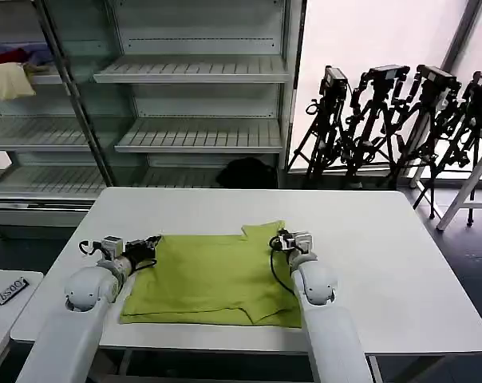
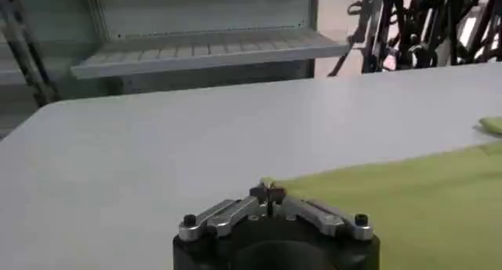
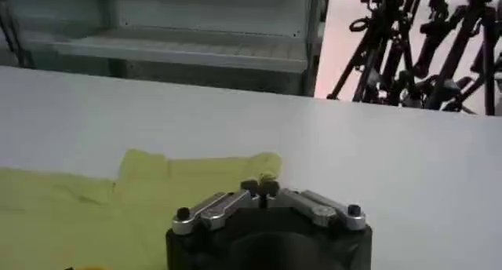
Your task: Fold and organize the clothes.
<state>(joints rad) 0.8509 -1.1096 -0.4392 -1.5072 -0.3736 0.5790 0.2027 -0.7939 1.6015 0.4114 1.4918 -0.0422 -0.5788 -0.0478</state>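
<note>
Shirt lies flat on the table, near-centre, its near hem close to the near edge. Left gripper at the shirt's far-left corner, right gripper on its far-right part by the collar. Shelving unit behind the table, far left to centre. Tripods stand far right. Small side table at near left.

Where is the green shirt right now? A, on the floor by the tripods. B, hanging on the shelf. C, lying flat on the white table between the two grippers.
C: the shirt lies on the table, with the left gripper and the right gripper at its far corners.
</note>
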